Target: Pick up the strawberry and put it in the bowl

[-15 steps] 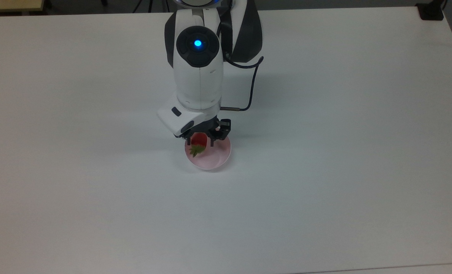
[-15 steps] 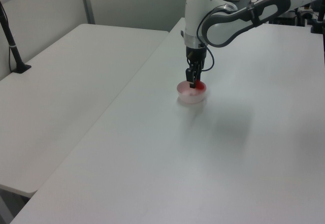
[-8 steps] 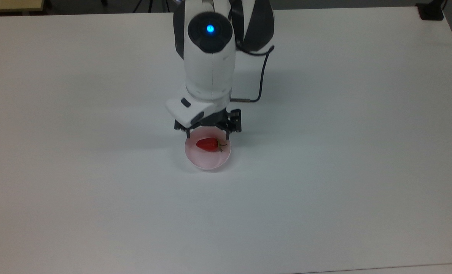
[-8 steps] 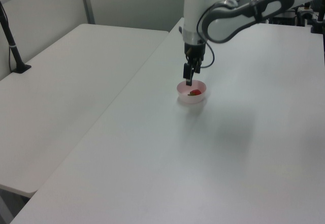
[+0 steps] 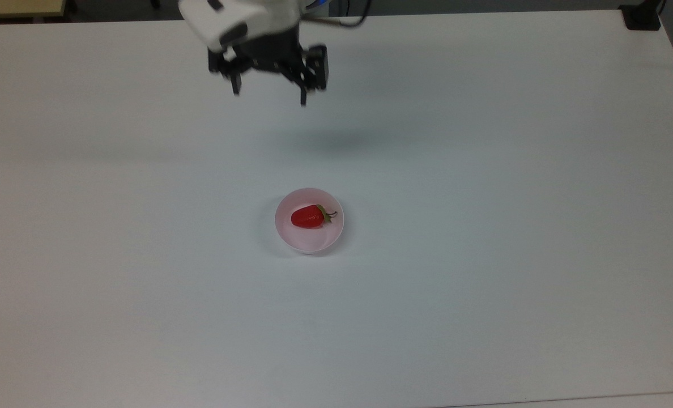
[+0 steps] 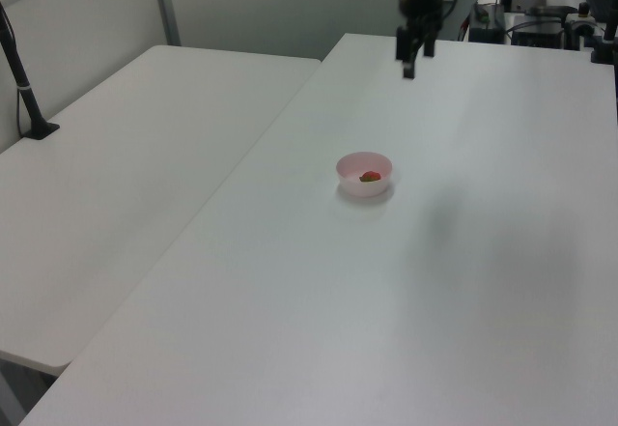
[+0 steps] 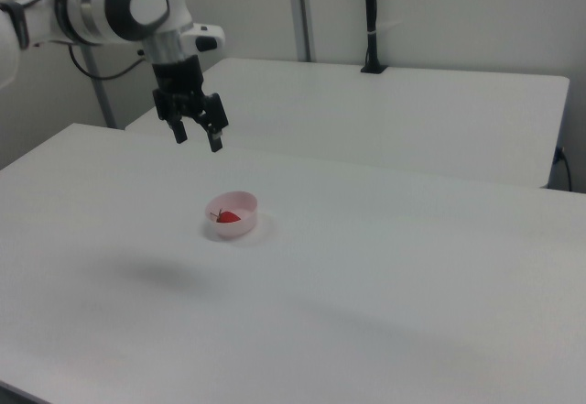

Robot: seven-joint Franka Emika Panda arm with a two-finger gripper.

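The red strawberry lies on its side inside the pale pink bowl, its green cap toward the top view's right. The bowl stands in the middle of the white table, and the strawberry shows inside it in the right view too. My gripper hangs open and empty, high above the table and far from the bowl, toward the top view's upper edge. It also appears raised in the left view and in the right view.
The white table spreads wide around the bowl. A second white table stands alongside, with a black post clamped at its edge. Equipment sits at the far end in the left view.
The gripper opened and dropped the strawberry into the bowl, where it came to rest on its side. The arm then rose and pulled back, far from the bowl.
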